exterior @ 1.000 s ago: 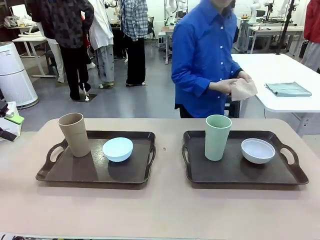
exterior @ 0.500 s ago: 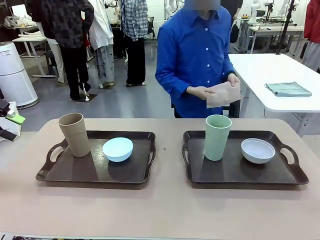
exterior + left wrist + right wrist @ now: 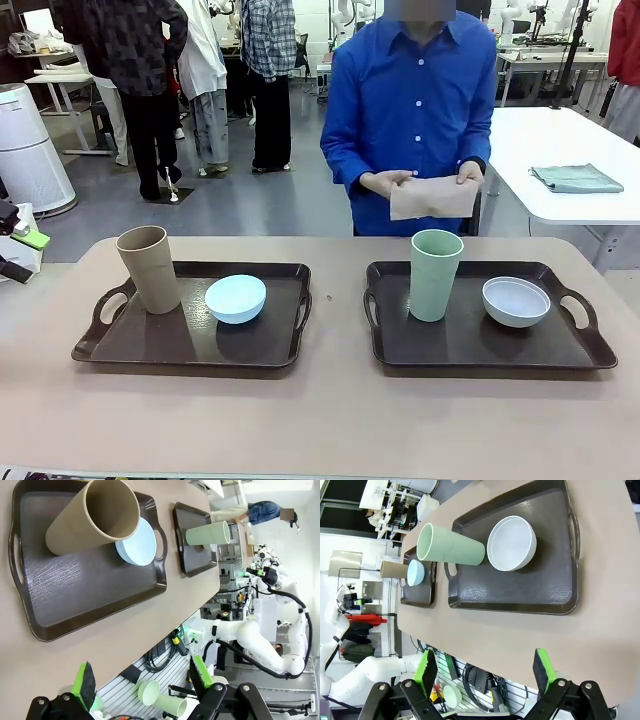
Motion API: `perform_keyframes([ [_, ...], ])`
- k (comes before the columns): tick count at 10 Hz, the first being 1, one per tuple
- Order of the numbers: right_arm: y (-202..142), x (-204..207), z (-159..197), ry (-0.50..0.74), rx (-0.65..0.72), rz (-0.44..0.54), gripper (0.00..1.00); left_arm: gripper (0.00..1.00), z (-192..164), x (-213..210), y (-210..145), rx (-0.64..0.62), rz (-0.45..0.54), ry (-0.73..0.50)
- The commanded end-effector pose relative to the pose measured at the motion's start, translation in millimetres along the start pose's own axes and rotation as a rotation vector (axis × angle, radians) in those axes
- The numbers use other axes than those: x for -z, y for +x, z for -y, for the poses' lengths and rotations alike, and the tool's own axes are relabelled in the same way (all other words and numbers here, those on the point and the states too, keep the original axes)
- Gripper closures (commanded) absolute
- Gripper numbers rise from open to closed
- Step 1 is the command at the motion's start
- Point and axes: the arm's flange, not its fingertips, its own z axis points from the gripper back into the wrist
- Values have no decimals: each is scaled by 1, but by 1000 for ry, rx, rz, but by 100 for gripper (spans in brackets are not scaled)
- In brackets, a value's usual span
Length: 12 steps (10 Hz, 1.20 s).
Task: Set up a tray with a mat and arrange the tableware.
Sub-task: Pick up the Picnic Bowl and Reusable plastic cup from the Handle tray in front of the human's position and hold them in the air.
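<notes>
Standing at the far side of the tabletop (image 3: 320, 420), a person (image 3: 415, 100) in a blue shirt is holding a tan mat (image 3: 432, 198) up by its top edge, in the air and clear of everything below. Two dark trays are lying side by side, apart. On the left tray (image 3: 190, 345) a tan cup (image 3: 148, 270) is standing upright at the left, with a blue bowl (image 3: 236, 298) just beside it to the right. On the right tray (image 3: 460, 345) a green cup (image 3: 435, 275) is standing upright at the left, and a white bowl (image 3: 516, 302) is sitting near it to the right. The left hand (image 3: 142, 680) is hanging open over the near edge, gripping nothing, facing the left tray. The right hand (image 3: 485, 671) is likewise hanging open and empty, facing the right tray.
</notes>
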Motion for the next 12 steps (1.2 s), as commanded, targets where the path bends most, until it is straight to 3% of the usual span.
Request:
perform_keyframes([
  [1,1,1,2,20,-6,5,0,0,-1,-1,0,10,9,-23],
  [12,1,1,2,20,-6,5,0,0,-1,-1,0,10,9,-23],
])
